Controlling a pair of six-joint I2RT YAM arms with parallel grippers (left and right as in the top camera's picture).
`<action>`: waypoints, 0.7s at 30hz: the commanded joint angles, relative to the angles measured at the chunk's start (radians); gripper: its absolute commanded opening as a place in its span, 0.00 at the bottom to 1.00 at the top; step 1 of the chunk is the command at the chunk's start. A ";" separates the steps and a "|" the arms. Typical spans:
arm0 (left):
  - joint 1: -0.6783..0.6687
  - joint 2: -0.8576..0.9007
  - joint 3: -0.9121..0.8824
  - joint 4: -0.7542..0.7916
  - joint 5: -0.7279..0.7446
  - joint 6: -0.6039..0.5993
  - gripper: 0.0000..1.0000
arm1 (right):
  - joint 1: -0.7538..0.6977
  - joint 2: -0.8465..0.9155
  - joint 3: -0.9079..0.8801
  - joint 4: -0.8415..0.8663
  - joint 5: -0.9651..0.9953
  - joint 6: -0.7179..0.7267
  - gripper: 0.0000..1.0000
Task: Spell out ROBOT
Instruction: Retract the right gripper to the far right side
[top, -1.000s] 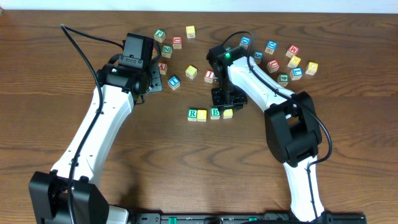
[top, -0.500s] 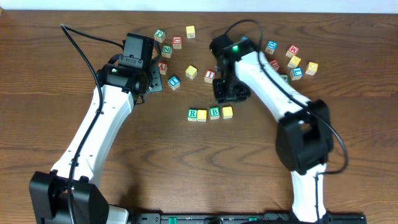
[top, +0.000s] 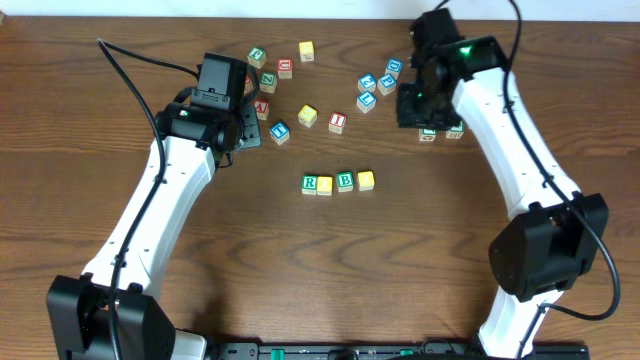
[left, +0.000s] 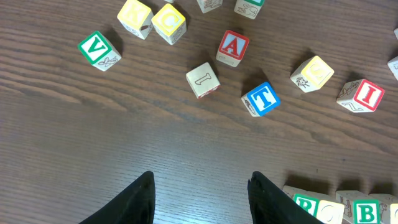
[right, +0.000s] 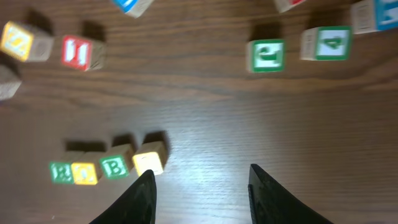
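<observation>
Right end effector (right: 200, 173) partly cropped; R cube (right: 61, 172) blurred.

Row, 9 to 3 o'clock: R cube (top: 310, 183), yellow cube (top: 325, 185), B cube (top: 345, 181), second yellow cube (top: 366, 180).
Blue cube (top: 279, 131): 11 o'clock of row.
Right arm (top: 500, 130): 2 o'clock, over loose cubes (top: 386, 83).
</observation>
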 joint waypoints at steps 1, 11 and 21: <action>0.002 -0.014 0.000 0.000 -0.013 0.009 0.48 | -0.031 -0.011 0.017 0.004 0.016 -0.016 0.43; 0.002 -0.014 0.000 0.001 -0.013 0.008 0.48 | -0.040 -0.011 0.017 0.035 0.016 -0.015 0.48; 0.002 -0.009 0.000 0.023 -0.013 -0.043 0.48 | -0.024 -0.011 0.017 0.045 0.008 -0.016 0.55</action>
